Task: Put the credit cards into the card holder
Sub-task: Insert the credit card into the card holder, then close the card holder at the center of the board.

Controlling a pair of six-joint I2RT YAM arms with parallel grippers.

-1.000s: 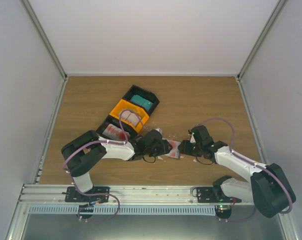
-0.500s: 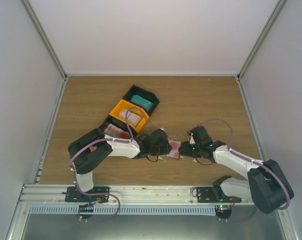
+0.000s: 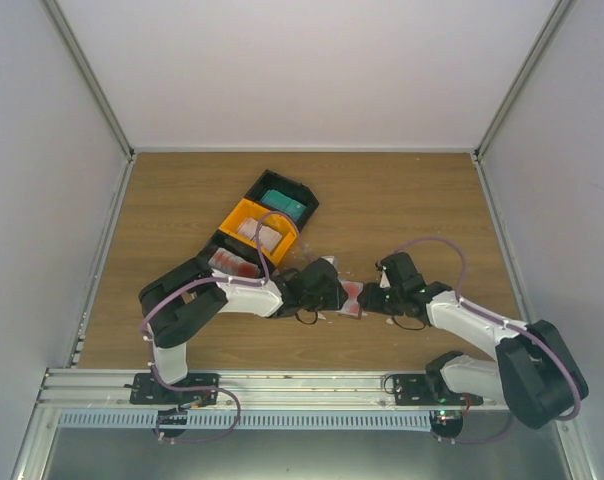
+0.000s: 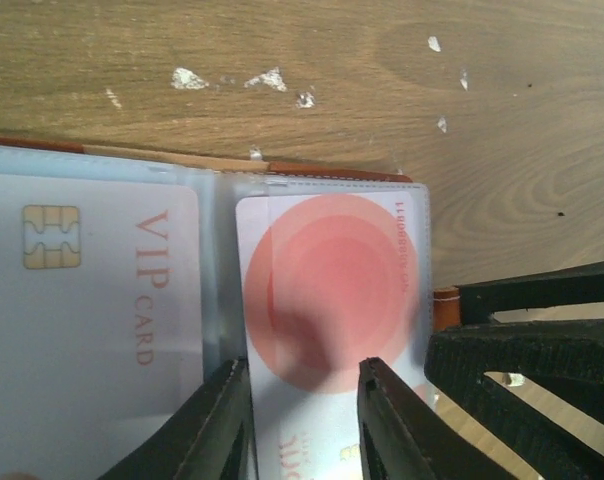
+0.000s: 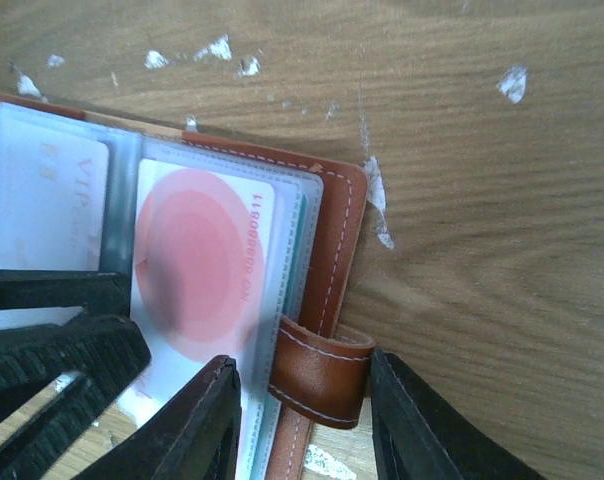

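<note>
The reddish-brown card holder [image 5: 339,230] lies open on the table between both arms [image 3: 351,299]. A white credit card with a red circle [image 4: 327,290] sits in its clear right-hand sleeve. A whitish VIP card [image 4: 92,300] fills the left sleeve. My left gripper [image 4: 302,415] is open, its fingers over the near end of the red-circle card. My right gripper [image 5: 302,410] is open and straddles the holder's closing tab [image 5: 322,375]. Its right finger touches the tab and its left finger stands over the sleeve.
Behind the left arm stand a black bin with teal cards [image 3: 285,203], an orange bin with whitish cards [image 3: 257,232] and a black bin with red-marked cards [image 3: 232,263]. Tiny white scraps [image 4: 272,78] dot the wood beyond the holder.
My left arm has stretched a little to the right toward the holder and its jaws have narrowed. The right arm has barely moved.
</note>
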